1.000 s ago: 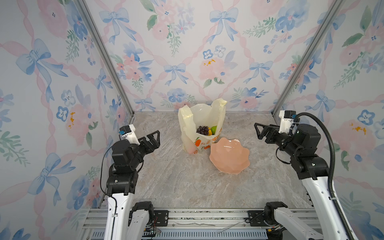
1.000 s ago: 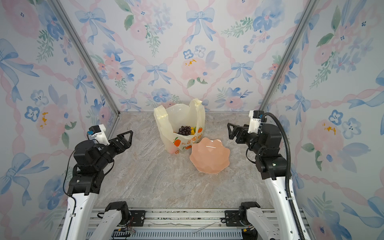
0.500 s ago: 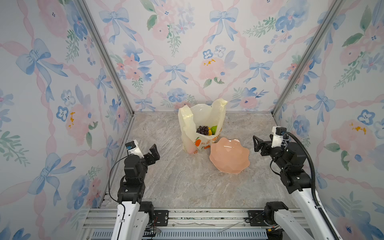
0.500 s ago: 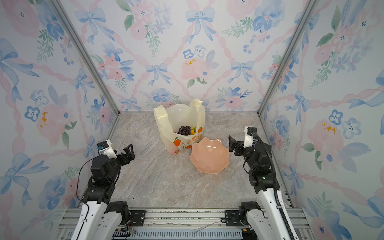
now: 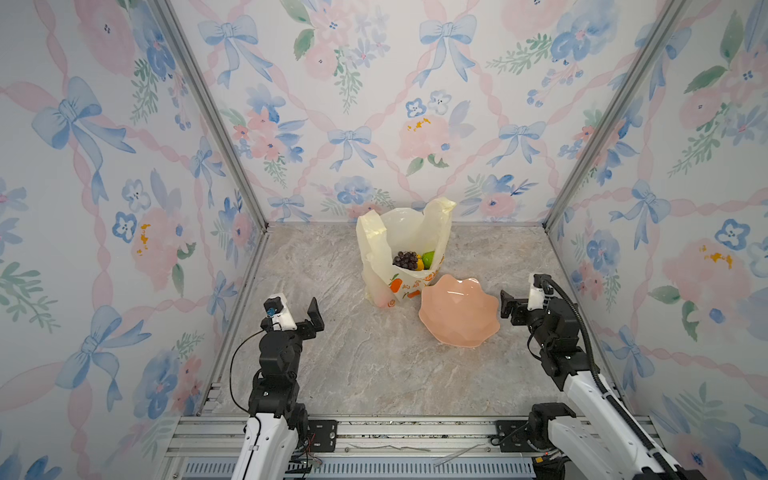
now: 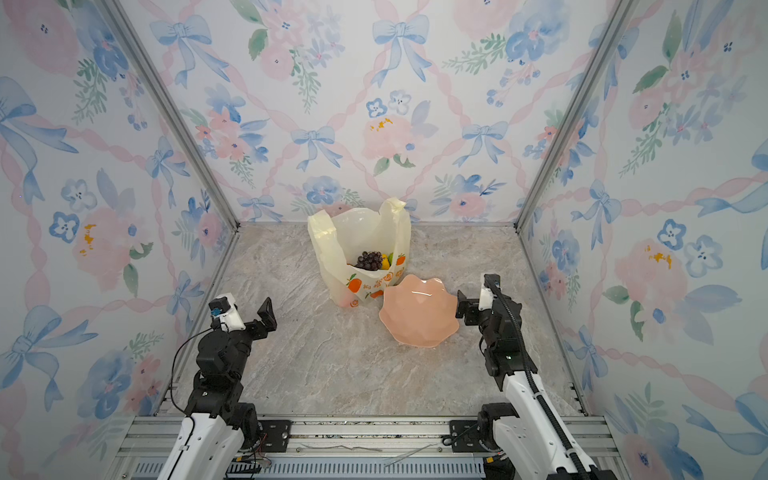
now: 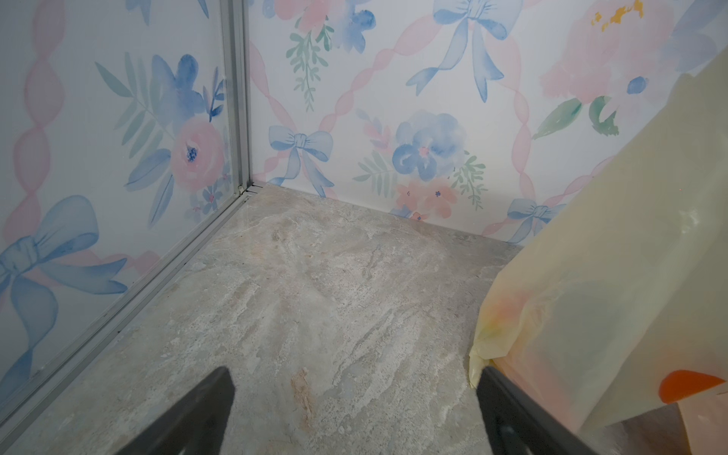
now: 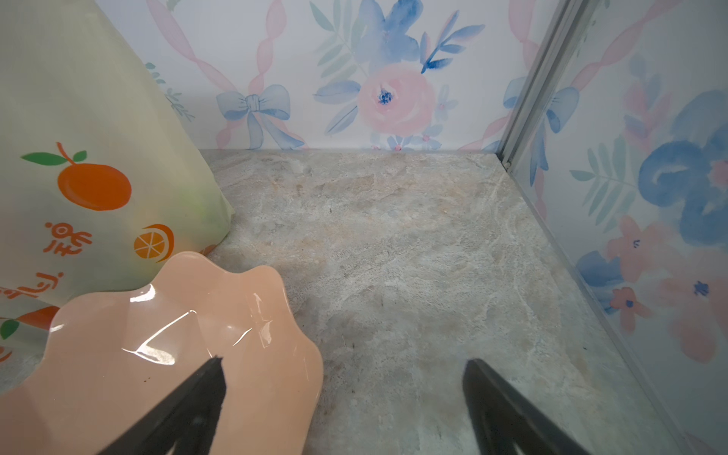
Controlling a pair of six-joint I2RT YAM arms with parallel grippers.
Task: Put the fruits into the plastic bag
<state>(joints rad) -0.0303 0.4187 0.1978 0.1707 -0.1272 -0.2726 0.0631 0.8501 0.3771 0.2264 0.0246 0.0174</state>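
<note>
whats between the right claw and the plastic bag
The pink dish, empty, lies between the right claw and the plastic bag, its rim by the bag's base; both top views show it.

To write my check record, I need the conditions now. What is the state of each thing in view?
plastic bag: standing upright, mouth open
grape bunch: inside the bag, on top
lime: inside the bag
pink dish: empty, on the table beside the bag
left end effector: open, empty
right end effector: open, empty
</note>
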